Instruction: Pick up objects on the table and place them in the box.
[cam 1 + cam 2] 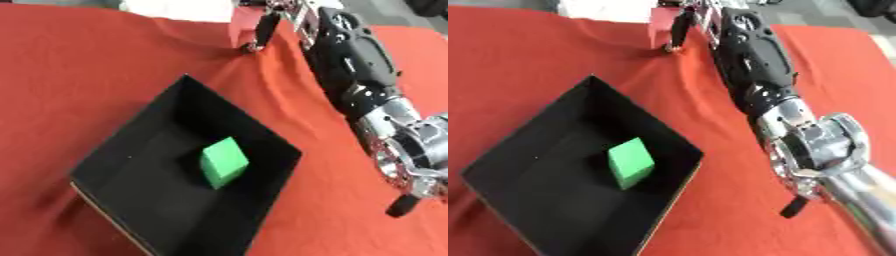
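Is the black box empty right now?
No, a green block already lies on the floor of the black box.

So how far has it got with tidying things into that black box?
One thing looks done: a green cube already lies inside the open black box. In hand now: the right robot hand reaches to the far edge of the red cloth, its fingers curled round a red block resting there. That block has yet to be lifted and carried to the box. The left robot hand is out of view.
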`<state>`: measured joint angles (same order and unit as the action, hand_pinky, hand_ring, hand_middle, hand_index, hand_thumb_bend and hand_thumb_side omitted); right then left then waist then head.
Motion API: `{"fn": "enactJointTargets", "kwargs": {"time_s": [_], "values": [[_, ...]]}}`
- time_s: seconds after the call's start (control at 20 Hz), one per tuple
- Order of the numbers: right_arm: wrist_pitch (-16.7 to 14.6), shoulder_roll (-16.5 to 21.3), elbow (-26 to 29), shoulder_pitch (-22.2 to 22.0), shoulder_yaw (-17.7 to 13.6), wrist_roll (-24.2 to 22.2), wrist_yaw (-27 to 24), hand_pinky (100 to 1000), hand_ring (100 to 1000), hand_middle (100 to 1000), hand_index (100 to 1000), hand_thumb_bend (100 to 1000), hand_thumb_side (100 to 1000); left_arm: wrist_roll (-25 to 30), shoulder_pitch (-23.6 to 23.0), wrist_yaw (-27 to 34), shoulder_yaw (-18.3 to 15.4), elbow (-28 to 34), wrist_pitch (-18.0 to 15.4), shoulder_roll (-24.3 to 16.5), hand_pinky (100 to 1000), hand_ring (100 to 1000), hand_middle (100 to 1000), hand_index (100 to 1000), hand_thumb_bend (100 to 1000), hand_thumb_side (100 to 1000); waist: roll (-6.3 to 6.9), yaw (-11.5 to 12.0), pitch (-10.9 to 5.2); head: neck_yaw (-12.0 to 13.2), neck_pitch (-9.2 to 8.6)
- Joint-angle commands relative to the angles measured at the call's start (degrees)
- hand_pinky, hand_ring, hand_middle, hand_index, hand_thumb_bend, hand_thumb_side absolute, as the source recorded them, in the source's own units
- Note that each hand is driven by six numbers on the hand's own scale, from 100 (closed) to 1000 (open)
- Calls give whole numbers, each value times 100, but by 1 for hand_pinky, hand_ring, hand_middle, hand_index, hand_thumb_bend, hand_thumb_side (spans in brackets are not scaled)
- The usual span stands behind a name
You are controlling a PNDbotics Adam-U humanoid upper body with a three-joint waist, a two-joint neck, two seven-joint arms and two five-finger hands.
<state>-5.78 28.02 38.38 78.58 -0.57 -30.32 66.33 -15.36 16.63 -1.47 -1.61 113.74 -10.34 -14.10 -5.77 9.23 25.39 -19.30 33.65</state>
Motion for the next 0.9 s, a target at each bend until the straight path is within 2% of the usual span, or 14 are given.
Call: {"fn": "enactJointTargets", "kwargs": {"time_s": [0.05,0.1,0.15,0.2,0.25,0.35,0.4,0.55,0.65,0.7,0.9], "values": [[65,260,130,110,29,297,-180,356,327,173,382,252,100,51,18,17,10,85,-5,-70,570,733,640,824,238,893,36,-31,-183,-5,10],[62,269,91,116,46,375,-213,366,335,182,390,244,100,64,9,13,12,85,-1,-69,571,733,641,824,238,893,36,-50,-201,-2,27],[50,276,45,122,61,425,-250,419,377,221,424,255,100,77,0,11,12,85,2,-67,570,733,641,824,238,893,36,-64,-215,0,40],[40,276,-30,118,78,416,-291,505,457,322,500,238,100,92,-7,8,13,85,7,-64,571,733,641,824,238,892,34,-79,-234,1,56],[26,277,-105,115,99,364,-328,594,559,474,635,294,100,106,-10,5,15,85,10,-60,572,733,641,824,238,891,32,-90,-249,1,65],[-62,268,-274,94,160,218,-392,657,625,587,753,344,100,132,-12,0,17,85,16,-50,572,733,641,824,238,890,28,-99,-280,-3,66],[-113,271,-333,85,183,132,-407,675,648,616,797,388,100,143,-13,-1,19,85,20,-44,572,733,640,824,237,889,29,-98,-293,-5,53],[-160,274,-336,72,183,-142,-386,670,631,580,776,375,100,169,-11,-3,20,85,28,-28,572,733,640,824,236,888,41,-84,-319,-16,19],[-141,265,-271,67,166,-309,-378,678,641,595,786,380,100,180,-15,-6,15,85,38,-21,572,733,640,824,235,888,44,-78,-327,-31,6],[-130,260,-242,65,160,-379,-381,702,671,666,834,390,100,186,-17,-9,15,85,45,-17,571,733,641,824,234,888,42,-77,-329,-39,2],[-80,251,-178,68,132,-594,-477,730,710,778,915,403,100,210,-21,-23,18,85,73,-12,572,733,640,825,232,888,25,-80,-330,-62,-18]]}}
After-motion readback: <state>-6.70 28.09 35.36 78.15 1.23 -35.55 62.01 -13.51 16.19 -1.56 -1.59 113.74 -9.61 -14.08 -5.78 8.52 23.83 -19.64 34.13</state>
